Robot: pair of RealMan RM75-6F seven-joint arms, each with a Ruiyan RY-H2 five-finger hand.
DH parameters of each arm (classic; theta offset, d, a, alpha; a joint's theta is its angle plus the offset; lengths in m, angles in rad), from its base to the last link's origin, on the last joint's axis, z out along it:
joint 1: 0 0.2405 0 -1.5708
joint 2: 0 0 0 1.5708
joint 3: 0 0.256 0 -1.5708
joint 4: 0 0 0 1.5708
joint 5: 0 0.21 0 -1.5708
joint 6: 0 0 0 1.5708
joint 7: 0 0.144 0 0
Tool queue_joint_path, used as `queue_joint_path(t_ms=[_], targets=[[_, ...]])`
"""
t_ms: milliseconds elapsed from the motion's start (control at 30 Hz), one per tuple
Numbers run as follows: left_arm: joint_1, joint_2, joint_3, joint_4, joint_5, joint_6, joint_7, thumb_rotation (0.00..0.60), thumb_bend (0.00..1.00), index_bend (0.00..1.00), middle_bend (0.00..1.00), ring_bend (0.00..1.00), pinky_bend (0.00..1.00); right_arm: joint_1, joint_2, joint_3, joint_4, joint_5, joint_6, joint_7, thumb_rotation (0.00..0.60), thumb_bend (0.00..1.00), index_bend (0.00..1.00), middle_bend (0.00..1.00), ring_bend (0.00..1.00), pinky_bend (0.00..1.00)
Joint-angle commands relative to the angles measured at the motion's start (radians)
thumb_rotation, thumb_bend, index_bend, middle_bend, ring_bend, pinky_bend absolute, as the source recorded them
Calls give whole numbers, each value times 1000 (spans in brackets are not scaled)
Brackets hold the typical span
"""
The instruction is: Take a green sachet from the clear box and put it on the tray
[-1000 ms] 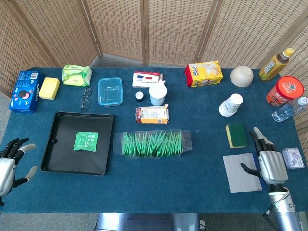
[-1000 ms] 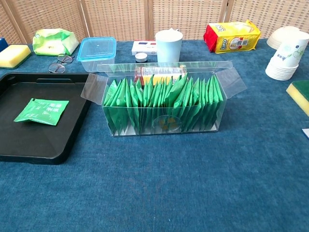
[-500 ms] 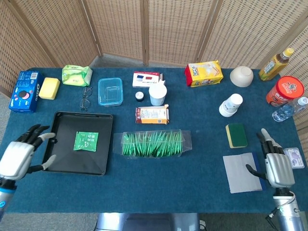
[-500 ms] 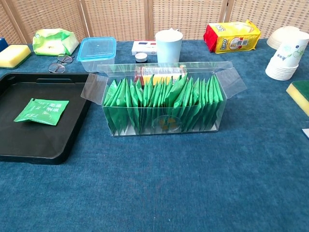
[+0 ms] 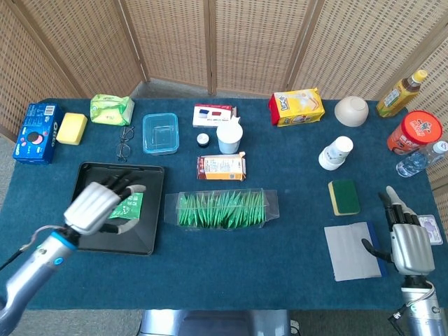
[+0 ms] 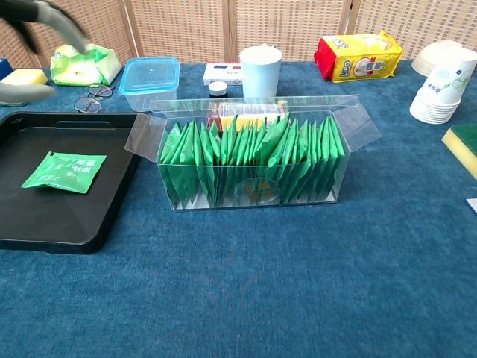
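Green sachet (image 6: 64, 171) lies flat on the black tray (image 6: 45, 231), beside the clear box (image 6: 252, 153) packed with sachets. Left robot hand (image 5: 101, 203) hovers above it, fingers spread, empty; right robot hand (image 5: 407, 240) open near a grey cloth (image 5: 350, 250).

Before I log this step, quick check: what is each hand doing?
Left hand: open, over the tray, holding nothing.
Right hand: open, empty.

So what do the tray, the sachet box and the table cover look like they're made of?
The tray looks like matte black plastic: it has smooth moulded walls with rounded corners. The clear box looks like thin glossy transparent plastic sheet, since the green sachets show straight through it and its end flaps fold outward. The table cover looks like dark blue short-pile fabric, possibly felt or carpet.
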Motion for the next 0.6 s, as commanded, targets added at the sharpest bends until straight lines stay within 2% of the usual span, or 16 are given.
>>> queue_joint_path(t_ms=[33,67,167,600], targets=[[-46,-52,-11,23,-28,-44,37,439,283,222,154,95,269,-2,-1,0,1,5,-2,1,600,203,0,25,108,198],[-54,-64,-12,28,-35,-50,47,485,284,219,154,95,269,-3,-1,0,1,5,-2,2,600,203,0,25,109,198],[-70,-97,-13,41,-53,-58,75,567,284,210,153,95,269,-5,0,-2,5,5,-4,3,600,204,0,25,109,198],[-151,-210,-40,63,-162,-108,162,585,286,195,151,95,269,-13,2,-2,25,9,-3,28,600,204,0,25,109,198]])
